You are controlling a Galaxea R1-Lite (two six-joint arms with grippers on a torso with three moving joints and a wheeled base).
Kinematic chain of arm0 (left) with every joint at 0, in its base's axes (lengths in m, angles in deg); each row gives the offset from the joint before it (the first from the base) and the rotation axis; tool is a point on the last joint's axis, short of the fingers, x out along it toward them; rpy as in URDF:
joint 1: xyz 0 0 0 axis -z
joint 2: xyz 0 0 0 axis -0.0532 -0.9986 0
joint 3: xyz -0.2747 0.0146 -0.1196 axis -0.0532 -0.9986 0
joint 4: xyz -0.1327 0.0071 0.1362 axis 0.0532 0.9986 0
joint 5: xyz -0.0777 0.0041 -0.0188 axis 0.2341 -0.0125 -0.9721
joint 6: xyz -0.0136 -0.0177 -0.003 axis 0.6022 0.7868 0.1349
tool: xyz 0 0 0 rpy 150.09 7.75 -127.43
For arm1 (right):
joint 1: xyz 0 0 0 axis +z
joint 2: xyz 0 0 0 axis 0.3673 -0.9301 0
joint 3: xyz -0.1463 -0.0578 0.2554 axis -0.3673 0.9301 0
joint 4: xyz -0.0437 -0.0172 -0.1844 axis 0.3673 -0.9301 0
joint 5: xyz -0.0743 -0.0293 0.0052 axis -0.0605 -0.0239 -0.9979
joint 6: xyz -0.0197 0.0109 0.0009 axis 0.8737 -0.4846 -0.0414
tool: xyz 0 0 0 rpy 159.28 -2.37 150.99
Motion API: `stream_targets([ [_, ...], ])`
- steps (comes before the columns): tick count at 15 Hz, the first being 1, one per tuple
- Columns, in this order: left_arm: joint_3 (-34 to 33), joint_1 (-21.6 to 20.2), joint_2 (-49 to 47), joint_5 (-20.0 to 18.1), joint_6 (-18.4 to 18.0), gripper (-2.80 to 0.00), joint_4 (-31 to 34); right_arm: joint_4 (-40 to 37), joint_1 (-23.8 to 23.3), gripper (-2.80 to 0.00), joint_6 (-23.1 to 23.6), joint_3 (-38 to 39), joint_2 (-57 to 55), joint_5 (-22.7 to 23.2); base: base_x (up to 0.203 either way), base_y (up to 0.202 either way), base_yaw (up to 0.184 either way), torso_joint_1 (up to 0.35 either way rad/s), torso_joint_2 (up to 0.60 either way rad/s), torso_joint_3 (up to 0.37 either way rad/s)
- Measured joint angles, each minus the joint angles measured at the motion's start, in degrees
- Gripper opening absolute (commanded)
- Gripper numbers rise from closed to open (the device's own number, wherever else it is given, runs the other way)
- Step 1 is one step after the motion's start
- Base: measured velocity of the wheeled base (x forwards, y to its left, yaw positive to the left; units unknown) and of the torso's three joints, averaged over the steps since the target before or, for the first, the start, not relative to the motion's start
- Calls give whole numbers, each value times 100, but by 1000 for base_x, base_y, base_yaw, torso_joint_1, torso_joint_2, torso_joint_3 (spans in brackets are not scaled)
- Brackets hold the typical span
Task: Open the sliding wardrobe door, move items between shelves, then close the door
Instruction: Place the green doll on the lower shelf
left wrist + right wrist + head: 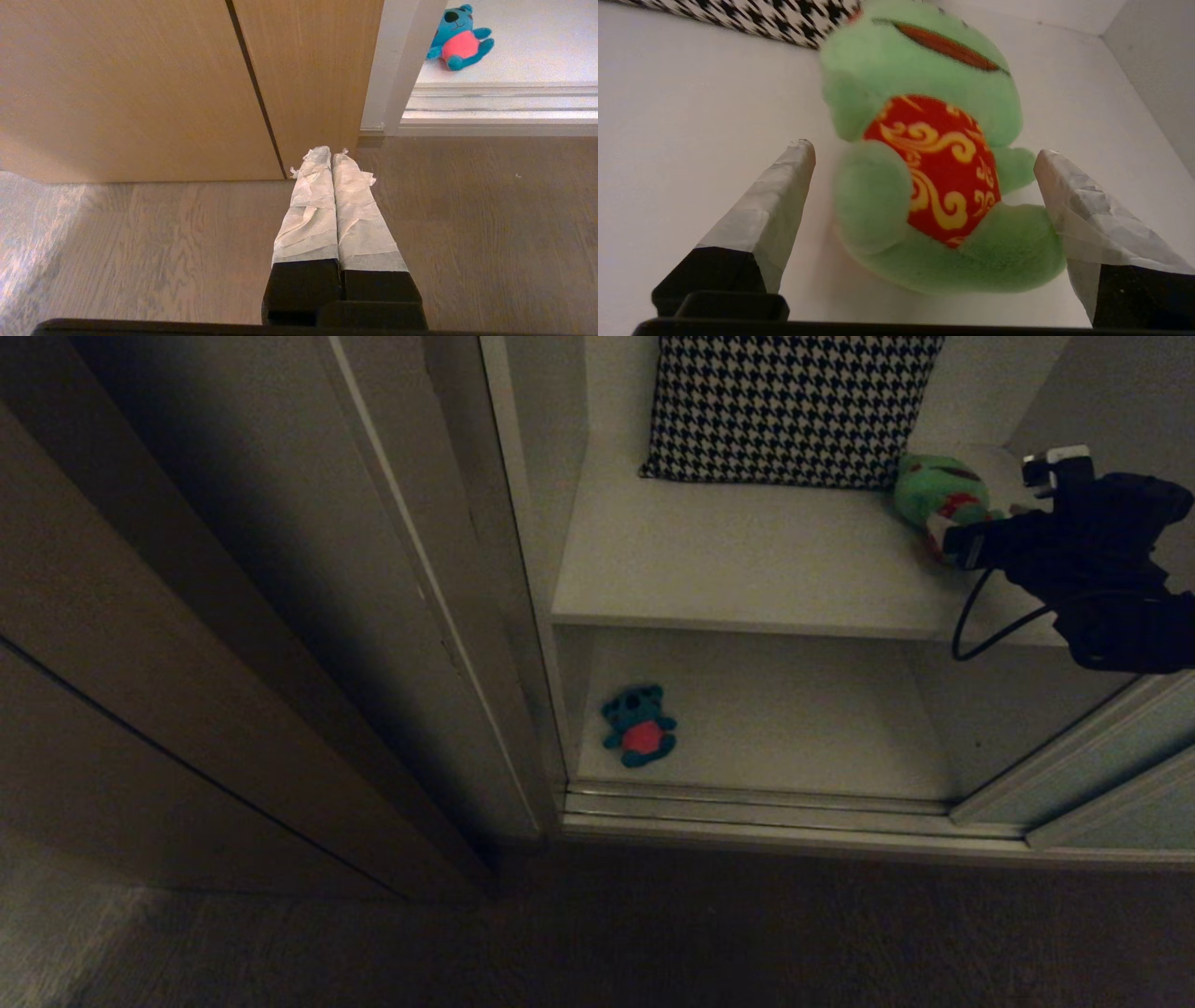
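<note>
The sliding wardrobe door point(1120, 747) stands pushed to the right, so the white shelves show. A green frog point(938, 495) with a red belly sits at the right of the upper shelf point(747, 569). My right gripper point(1004, 504) reaches in over that shelf, level with the frog. In the right wrist view the frog point(920, 70) sits between the wide-open fingers of the right gripper point(924, 149), one leg close to one finger point(1069, 196). A teal bear point(639, 726) lies at the left of the lower shelf point(794, 719). My left gripper point(331, 154) hangs shut and empty over the floor.
A black-and-white houndstooth cushion point(794, 401) leans at the back of the upper shelf, left of the frog. Light brown wooden panelling point(140, 84) stands left of the opening. The metal door track point(747, 803) runs along the floor in front. The compartment's white side wall point(1153, 70) is close to the frog.
</note>
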Motion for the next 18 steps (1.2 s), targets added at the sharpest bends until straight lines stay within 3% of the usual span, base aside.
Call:
stream_targets([
  [8,0,-2,0,1,2,-280,-2,-48,6,0,262,-353,-327,-85,0,0,0,0,0,0],
  [18,0,0,0,1,2,-280,-2,-256,-22,0,271,-351,-333,-81,0,0,0,0,0,0],
])
